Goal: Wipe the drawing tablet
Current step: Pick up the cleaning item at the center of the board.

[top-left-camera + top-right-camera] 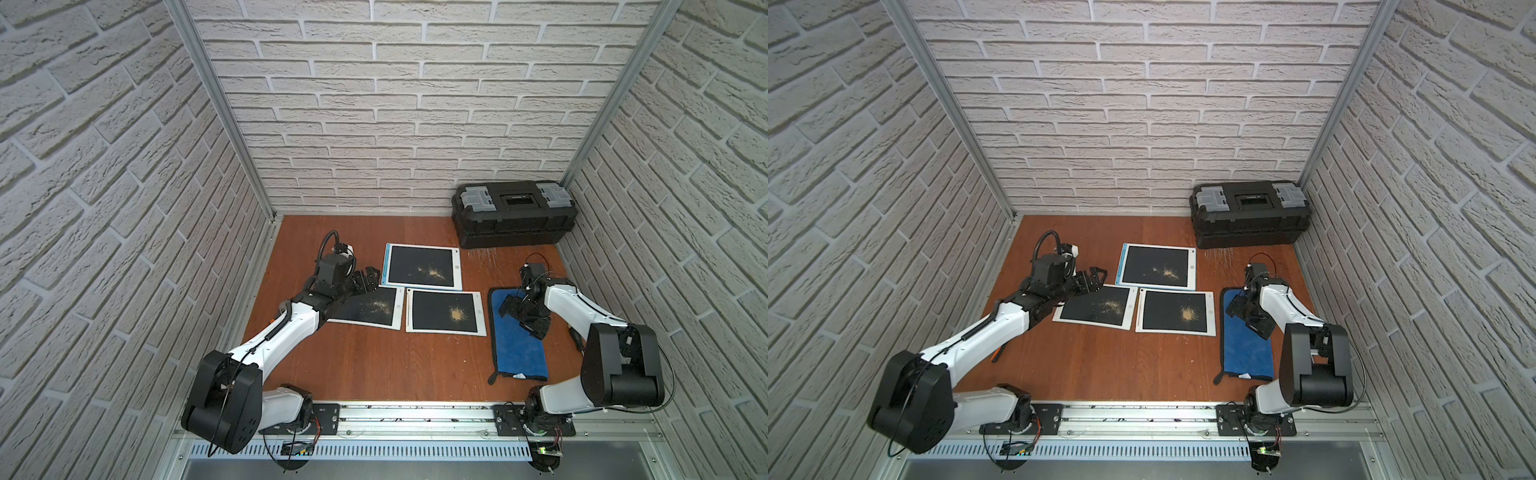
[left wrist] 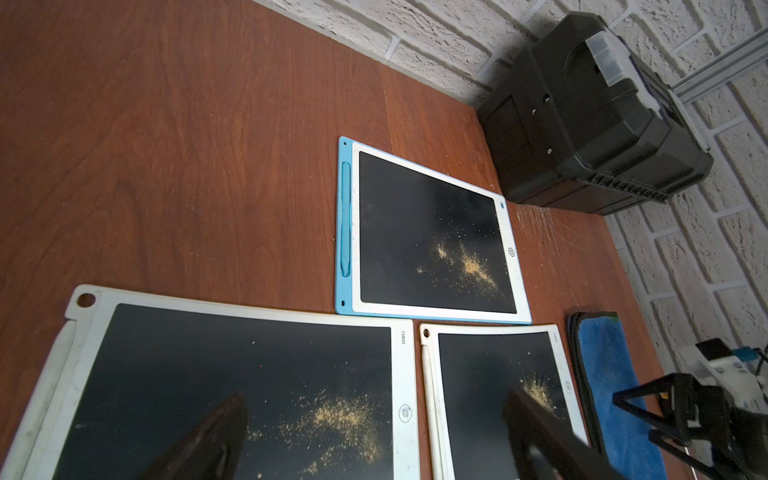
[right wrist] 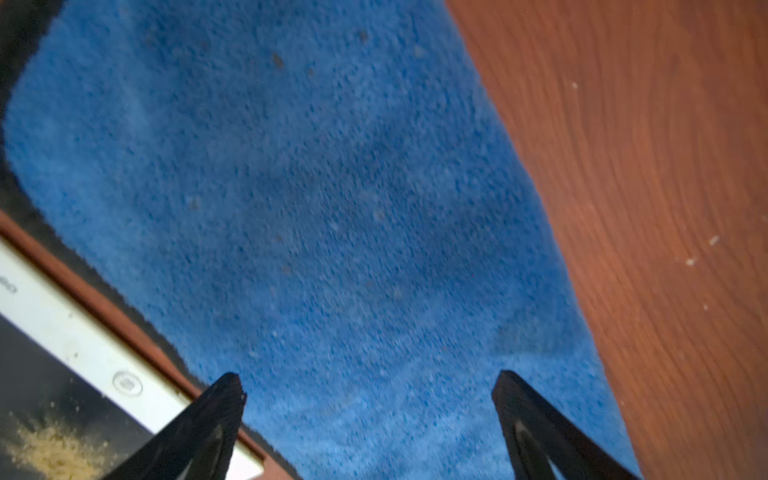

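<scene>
We are seeing three black-screened, white-framed drawing tablets lying on the reddish wooden table, each dusted with tan powder. Our right gripper is hovering, jaws spread wide, over the blue microfibre cloth beside them. Our left gripper, jaws parted, is hanging over the leftmost tablet.

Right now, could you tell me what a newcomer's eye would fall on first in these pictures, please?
Three drawing tablets lie mid-table, each dusted with tan powder: the blue-edged tablet farthest back, the left tablet and the right tablet in front of it. The open right gripper hangs over the blue cloth to their right, and a black toolbox sits in the far right corner.
</scene>
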`<state>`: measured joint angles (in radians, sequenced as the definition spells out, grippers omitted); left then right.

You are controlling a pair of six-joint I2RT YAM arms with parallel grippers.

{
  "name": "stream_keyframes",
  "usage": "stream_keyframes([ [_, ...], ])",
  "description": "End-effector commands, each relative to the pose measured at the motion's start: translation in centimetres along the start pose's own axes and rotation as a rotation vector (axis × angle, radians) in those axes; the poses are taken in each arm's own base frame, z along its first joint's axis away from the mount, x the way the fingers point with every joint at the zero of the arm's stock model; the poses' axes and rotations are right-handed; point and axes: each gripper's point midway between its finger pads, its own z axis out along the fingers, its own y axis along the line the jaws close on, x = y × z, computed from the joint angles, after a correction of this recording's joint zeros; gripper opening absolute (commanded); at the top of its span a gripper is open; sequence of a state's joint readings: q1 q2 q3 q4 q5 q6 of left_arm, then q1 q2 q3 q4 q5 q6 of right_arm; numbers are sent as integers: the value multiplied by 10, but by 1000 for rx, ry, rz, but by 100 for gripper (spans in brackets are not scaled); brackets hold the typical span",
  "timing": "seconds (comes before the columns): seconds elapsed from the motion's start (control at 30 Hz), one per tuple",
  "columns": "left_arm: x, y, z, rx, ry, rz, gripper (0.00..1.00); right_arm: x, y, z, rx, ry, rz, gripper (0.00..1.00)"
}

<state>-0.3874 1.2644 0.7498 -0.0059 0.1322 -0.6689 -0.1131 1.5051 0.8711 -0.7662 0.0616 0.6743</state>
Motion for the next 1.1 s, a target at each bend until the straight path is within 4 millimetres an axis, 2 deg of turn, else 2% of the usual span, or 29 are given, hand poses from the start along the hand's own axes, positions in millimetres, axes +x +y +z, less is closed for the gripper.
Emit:
stream_keyframes([
  [0.0, -14, -8, -10, 12, -52, 15, 98, -25, 7, 1, 12, -60, 5, 95],
  [0.17, -11, -2, -13, -7, -59, 8, 98, -49, 17, 12, 60, -59, -25, 95],
  [0.47, -8, 2, -21, -32, -55, 3, 98, -90, 54, 28, 40, -39, -30, 95],
  [0.63, -9, 4, -26, -47, -62, 6, 98, -114, 75, 21, -4, -66, -4, 95],
  [0.67, -10, 5, -26, -51, -63, 5, 98, -114, 76, 28, 9, -47, -3, 95],
  [0.8, -12, 3, -26, -52, -65, 2, 98, -110, 77, 22, 3, -43, -15, 94],
  [0.9, -14, 1, -24, -46, -68, 1, 98, -102, 67, 1, -12, -79, -29, 94],
  [1.07, -15, -1, -16, -39, -58, 12, 98, -69, 43, -29, -14, -143, -93, 94],
])
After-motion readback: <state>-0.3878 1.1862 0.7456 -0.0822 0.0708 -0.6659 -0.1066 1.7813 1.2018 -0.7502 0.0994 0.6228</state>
